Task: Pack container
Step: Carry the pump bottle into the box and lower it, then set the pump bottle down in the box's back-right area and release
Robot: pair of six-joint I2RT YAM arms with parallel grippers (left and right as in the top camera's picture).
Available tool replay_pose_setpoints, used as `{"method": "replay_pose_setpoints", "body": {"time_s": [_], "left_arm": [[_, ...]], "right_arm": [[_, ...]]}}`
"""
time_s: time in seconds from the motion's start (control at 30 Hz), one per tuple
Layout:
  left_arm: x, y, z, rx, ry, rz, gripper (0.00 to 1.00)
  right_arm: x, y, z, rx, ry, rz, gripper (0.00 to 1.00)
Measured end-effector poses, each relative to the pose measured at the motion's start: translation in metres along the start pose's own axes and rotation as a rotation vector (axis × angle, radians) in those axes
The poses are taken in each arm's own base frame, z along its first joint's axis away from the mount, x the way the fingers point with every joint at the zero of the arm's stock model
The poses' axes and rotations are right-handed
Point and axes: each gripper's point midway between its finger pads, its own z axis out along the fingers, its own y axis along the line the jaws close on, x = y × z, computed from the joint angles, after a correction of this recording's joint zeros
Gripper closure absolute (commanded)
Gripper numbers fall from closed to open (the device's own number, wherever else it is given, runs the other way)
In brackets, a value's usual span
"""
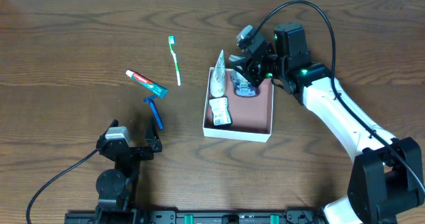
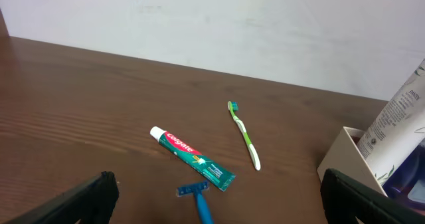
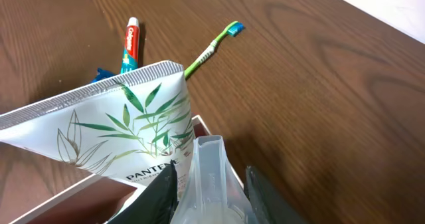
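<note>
Clear plastic pack (image 3: 206, 154) in right gripper's (image 3: 211, 174) narrow pinch over white square container (image 1: 238, 135); left gripper (image 2: 216, 183) wide, empty.

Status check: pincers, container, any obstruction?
Left pincer open, idle. Right pincer shut on clear plastic item at container. Tube, packet inside; toothbrush, toothpaste, razor outside. Nothing blocking.
</note>
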Motion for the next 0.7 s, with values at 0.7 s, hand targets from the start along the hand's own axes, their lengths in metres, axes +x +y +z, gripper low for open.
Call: {"method": "replay_pose_setpoints", "body": {"time_s": [0.7], "left_arm": [[0.0, 0.0, 0.0, 0.0, 0.0, 0.0, 0.02]], "right_arm": [[-0.007, 0.011, 0.002, -0.048, -0.027, -0.017, 0.64]]}}
